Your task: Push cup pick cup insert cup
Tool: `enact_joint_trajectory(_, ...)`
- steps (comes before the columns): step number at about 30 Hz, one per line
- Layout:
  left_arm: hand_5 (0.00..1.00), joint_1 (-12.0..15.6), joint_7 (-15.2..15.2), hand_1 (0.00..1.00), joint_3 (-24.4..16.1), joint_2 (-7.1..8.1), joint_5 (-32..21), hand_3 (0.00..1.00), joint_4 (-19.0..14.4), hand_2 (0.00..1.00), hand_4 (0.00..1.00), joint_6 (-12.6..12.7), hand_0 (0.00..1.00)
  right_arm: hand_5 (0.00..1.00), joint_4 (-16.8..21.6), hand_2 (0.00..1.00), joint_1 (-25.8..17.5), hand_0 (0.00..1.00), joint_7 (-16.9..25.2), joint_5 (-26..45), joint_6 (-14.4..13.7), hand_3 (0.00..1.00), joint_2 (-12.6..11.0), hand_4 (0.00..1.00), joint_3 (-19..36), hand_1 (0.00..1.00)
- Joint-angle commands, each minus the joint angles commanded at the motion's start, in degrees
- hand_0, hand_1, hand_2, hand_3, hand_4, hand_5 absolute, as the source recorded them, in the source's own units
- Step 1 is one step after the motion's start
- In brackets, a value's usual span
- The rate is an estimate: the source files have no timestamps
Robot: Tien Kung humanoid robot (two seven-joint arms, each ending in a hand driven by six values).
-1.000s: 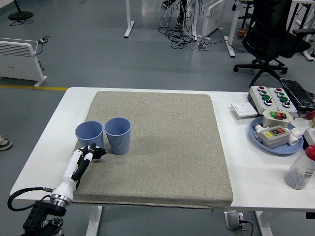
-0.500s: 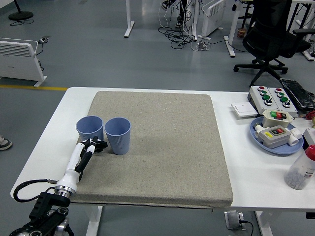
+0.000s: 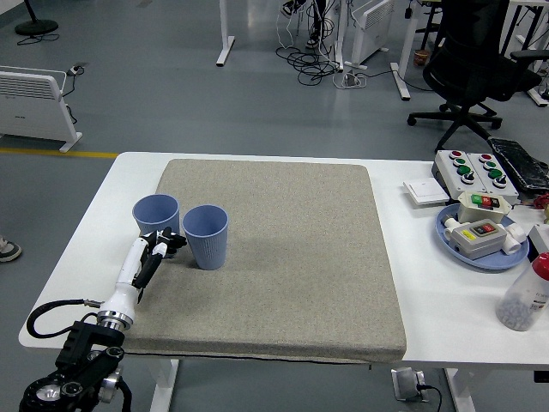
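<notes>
Two cups (image 3: 156,215) (image 3: 206,236): side by side near mat's (image 3: 283,257) left edge.
Left hand (image 3: 160,243): we've slid forward against left cup, fingers loosely curled, empty.
Meaning: push underway.

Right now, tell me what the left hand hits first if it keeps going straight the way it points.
Most likely the left blue cup: the left hand points up-table at its base, fingertips already against it. The right blue cup sits beside that line.

Left robot hand (image 3: 161,244) sits between two upright blue cups (image 3: 156,216) (image 3: 206,236) on grey mat (image 3: 283,257).
</notes>
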Motion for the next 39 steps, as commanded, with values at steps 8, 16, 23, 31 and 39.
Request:
enact_joint_trajectory(8, 0.998, -1.78, -0.41, 0.637, 1.9, -0.84, -1.38, 0.507, 3.87, 0.571, 0.546, 0.1, 0.613, 0.387, 0.03, 0.704, -0.35, 0.73, -0.28, -0.73, 0.14, 0.597, 0.05, 0.162, 0.44, 0.666)
enact_joint_trajectory(16, 0.998, -2.92, -0.49, 0.637, 2.84, -0.9, -2.1, 0.507, 5.84, 0.571, 0.543, 0.18, 0.613, 0.387, 0.05, 0.703, -0.6, 0.73, -0.4, -0.98, 0.2, 0.597, 0.09, 0.162, 0.61, 0.666)
enact_joint_trajectory(23, 0.998, -5.0, -0.54, 0.635, 5.33, -0.34, -4.93, 0.505, 8.57, 0.567, 0.533, -0.11, 0.61, 0.386, 0.05, 0.703, -0.52, 0.729, -0.45, -1.22, 0.26, 0.597, 0.19, 0.162, 0.76, 0.666)
enact_joint_trajectory(31, 0.998, -6.56, -0.58, 0.634, 7.39, 0.05, -6.76, 0.502, 10.3, 0.567, 0.53, -0.46, 0.608, 0.386, 0.06, 0.703, -0.42, 0.729, -0.45, -1.28, 0.31, 0.597, 0.24, 0.162, 0.8, 0.667)
enact_joint_trajectory(39, 0.998, -8.22, -0.5, 0.635, 10.89, 0.48, -10.04, 0.502, 12.62, 0.567, 0.528, -1.14, 0.609, 0.386, 0.08, 0.703, -0.42, 0.729, -0.42, -1.32, 0.32, 0.597, 0.34, 0.161, 0.79, 0.667)
